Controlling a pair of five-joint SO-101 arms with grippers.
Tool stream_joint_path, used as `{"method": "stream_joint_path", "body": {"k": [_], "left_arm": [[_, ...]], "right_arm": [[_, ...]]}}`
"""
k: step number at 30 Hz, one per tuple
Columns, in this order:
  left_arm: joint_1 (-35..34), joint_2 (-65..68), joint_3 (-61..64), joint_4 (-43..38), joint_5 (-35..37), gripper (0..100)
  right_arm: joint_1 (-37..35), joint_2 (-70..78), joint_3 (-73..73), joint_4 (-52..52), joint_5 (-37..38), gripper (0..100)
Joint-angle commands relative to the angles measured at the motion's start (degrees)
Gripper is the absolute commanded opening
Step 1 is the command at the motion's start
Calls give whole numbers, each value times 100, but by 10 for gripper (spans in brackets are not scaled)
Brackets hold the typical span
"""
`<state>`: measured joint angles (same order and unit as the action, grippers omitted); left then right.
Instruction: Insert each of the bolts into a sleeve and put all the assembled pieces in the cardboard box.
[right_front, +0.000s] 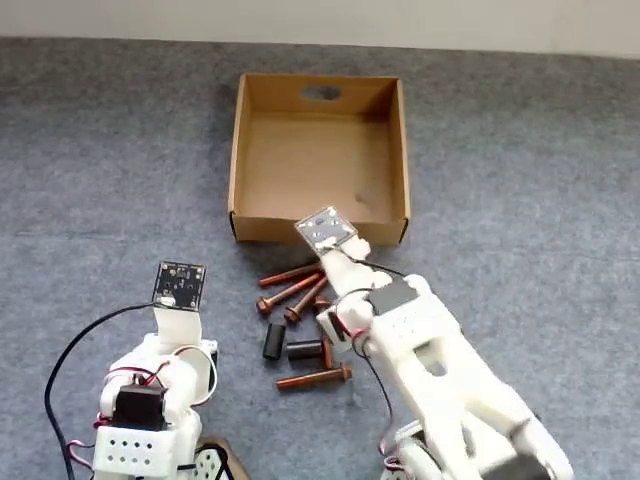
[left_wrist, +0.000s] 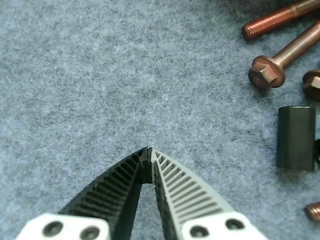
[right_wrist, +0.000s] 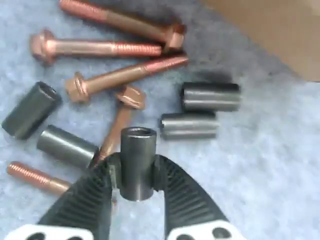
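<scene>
Okay, so the right fingers (right_wrist: 95, 192) are clamped on a sleeve (right_wrist: 137, 160), gripping it around the middle with its open bore facing away from the wrist. Just past it sits the rest of the heap. Four spare sleeves (right_wrist: 210, 96) lie loose on their sides, mixed in with five copper bolts (right_wrist: 100, 48), and one bolt runs right under the held piece. The left fingers (left_wrist: 120, 185) are pressed tip to tip with nothing in them, over bare grey tabletop (right_front: 520, 200). One spare sleeve and a couple of bolt heads are nearby.

Looking down from the high view, the cardboard box (right_front: 236, 160) is at 12 o'clock from the heap, and I can't see any assembled pieces in it. The left arm (right_front: 150, 390) sits at about 8 o'clock from the heap, and the right arm (right_front: 440, 360) comes in from roughly 5 o'clock.

My read is that this is the very start. The first sleeve is picked up, and no bolt is inside anything yet.

I reckon the next move needs the left fingers to spread and take a bolt near its head. Then the threaded tip has to line up dead straight with that bore before pushing in. The hole looks snug, so a tilted approach would probably just jam or knock the sleeve out of the grip.
</scene>
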<state>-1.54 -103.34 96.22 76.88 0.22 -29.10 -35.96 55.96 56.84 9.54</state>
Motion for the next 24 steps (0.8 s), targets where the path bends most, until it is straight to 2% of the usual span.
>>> {"method": "stream_joint_path", "body": {"k": [1, 5, 9, 12, 19, 24], "left_arm": [[-57, -48, 101, 35, 53, 8], [-57, -48, 101, 35, 53, 8], [-57, -48, 101, 35, 53, 8], [-57, -48, 101, 35, 53, 8], [-57, -48, 101, 35, 53, 8], [-57, -48, 101, 35, 53, 8]], "right_arm": [[629, -1059, 84, 426, 62, 6], [1569, -1402, 796, 426, 193, 6], [2352, -1174, 1560, 145, 1424, 6], [2782, -857, 1833, -13, 1653, 11], [2809, -268, 1824, -22, 1662, 188], [2800, -215, 1675, -31, 1679, 152]]}}
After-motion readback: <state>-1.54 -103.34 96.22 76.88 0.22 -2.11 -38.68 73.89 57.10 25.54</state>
